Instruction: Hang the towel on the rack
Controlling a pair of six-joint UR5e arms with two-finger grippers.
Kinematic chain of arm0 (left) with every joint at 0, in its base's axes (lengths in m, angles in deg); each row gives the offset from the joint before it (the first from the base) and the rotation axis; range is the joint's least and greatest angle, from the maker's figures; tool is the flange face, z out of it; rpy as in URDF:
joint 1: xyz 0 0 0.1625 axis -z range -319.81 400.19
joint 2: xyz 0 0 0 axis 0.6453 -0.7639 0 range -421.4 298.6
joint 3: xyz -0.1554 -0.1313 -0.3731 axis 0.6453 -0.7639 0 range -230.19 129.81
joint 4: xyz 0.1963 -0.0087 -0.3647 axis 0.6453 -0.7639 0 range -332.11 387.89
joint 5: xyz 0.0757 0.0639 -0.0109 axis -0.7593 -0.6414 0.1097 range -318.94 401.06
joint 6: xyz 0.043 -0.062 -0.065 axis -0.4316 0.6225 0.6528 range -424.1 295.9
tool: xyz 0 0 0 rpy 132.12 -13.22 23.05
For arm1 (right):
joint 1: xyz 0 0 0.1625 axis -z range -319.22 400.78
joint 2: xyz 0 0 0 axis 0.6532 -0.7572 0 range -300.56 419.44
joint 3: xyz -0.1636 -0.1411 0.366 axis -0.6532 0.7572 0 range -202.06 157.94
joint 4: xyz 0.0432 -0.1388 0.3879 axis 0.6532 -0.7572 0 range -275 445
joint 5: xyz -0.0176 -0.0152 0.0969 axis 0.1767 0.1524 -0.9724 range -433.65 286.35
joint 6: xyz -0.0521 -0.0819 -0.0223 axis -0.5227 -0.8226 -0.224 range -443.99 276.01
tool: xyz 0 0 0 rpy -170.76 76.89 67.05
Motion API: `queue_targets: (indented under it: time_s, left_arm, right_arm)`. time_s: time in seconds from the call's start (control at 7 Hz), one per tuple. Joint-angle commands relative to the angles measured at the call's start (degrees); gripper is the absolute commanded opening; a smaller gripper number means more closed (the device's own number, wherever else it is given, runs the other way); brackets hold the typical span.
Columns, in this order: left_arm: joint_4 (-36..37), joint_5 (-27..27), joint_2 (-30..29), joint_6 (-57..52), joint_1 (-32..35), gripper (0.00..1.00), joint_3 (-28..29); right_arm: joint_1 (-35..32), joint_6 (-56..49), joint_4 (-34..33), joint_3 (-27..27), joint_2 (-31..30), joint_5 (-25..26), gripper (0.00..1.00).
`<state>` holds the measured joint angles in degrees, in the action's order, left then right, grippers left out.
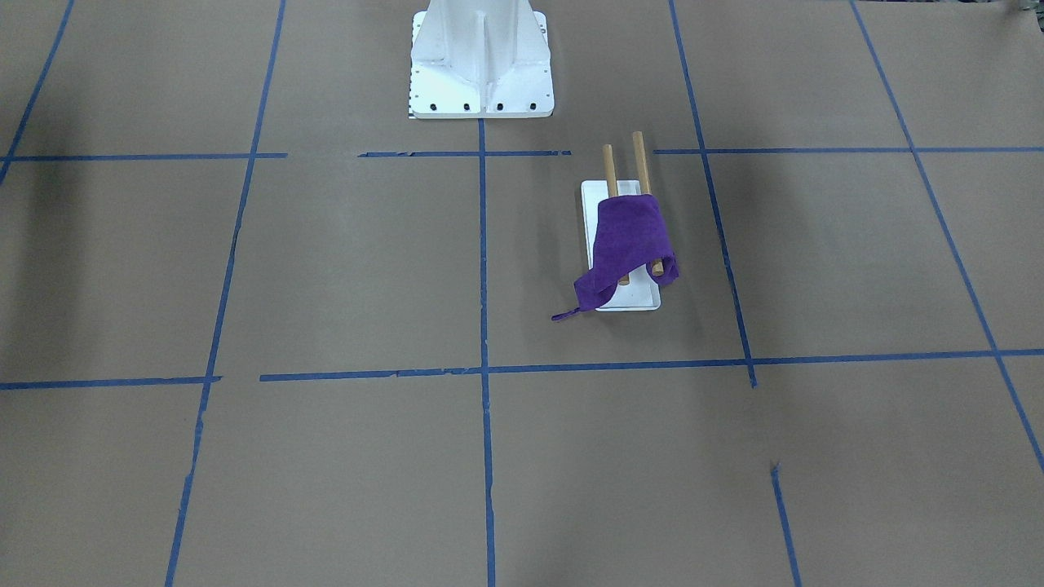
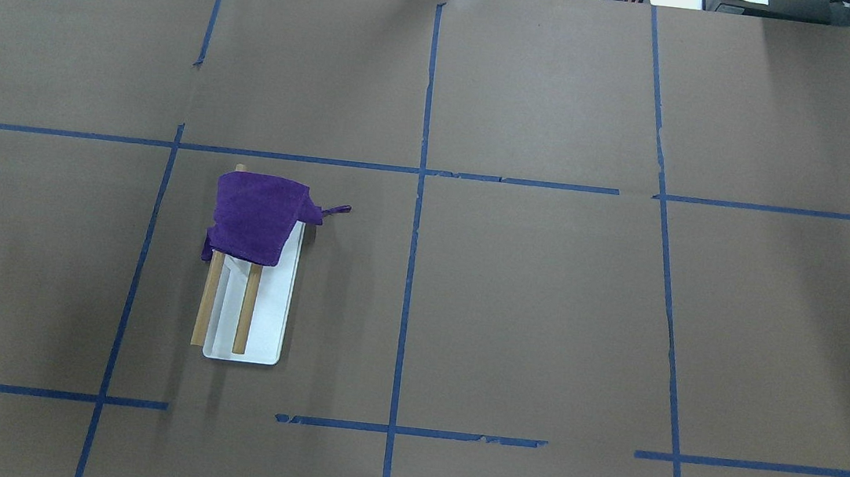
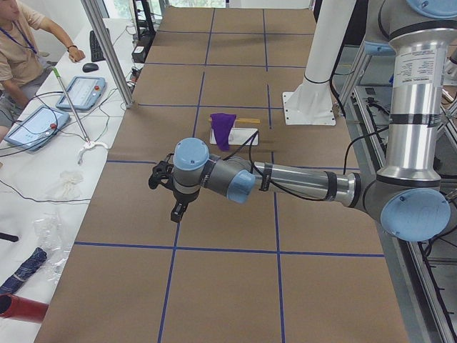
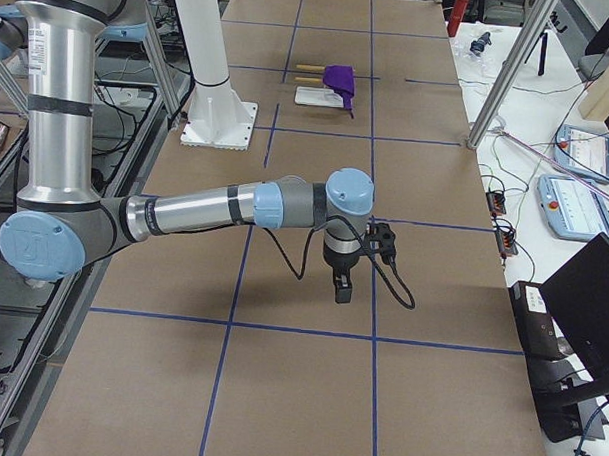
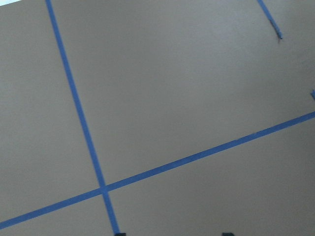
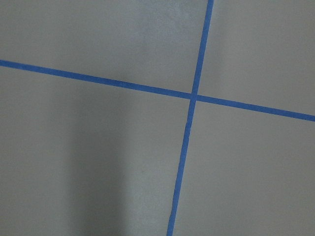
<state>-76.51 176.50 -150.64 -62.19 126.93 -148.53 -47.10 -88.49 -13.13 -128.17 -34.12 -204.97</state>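
Observation:
The purple towel (image 1: 628,236) is draped over the far end of the rack's two wooden rods (image 1: 640,159), above the rack's white base (image 1: 628,300). Its loop (image 1: 563,314) lies on the table beside the base. In the overhead view the towel (image 2: 258,213) covers the upper half of the rack (image 2: 248,307). My left gripper (image 3: 176,211) hangs over bare table well away from the towel (image 3: 223,127). Two small fingertips (image 5: 120,234) show far apart at the left wrist view's bottom edge, with nothing between them. My right gripper (image 4: 340,287) hangs far from the towel (image 4: 340,79); I cannot tell if it is open or shut.
The white metal pedestal (image 1: 481,73) stands at the robot's side of the table, close to the rack. The brown table is marked with blue tape lines (image 2: 411,269). An operator (image 3: 14,50) and control tablets (image 3: 78,91) sit beyond the table's far edge.

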Motion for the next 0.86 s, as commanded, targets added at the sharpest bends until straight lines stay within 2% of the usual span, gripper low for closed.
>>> queue_targets:
  time_s: [0.0,0.14,0.71]
  left_arm:
    - [2.87,-0.09,0.12,-0.24,0.27,1.0,-1.85]
    - [5.32,-0.09,-0.23,-0.24,0.27,1.0,-2.56]
    - [5.78,-0.27,0.03,0.03,0.27,1.0,-3.88]
  right_arm:
    - [-0.27,0.45,0.13,-0.41,-0.48,-0.78,1.0]
    - [-0.27,0.54,0.21,-0.42,-0.57,-0.87,1.0]
    - [-0.27,0.8,0.48,-0.5,-1.62,-3.33,1.0]
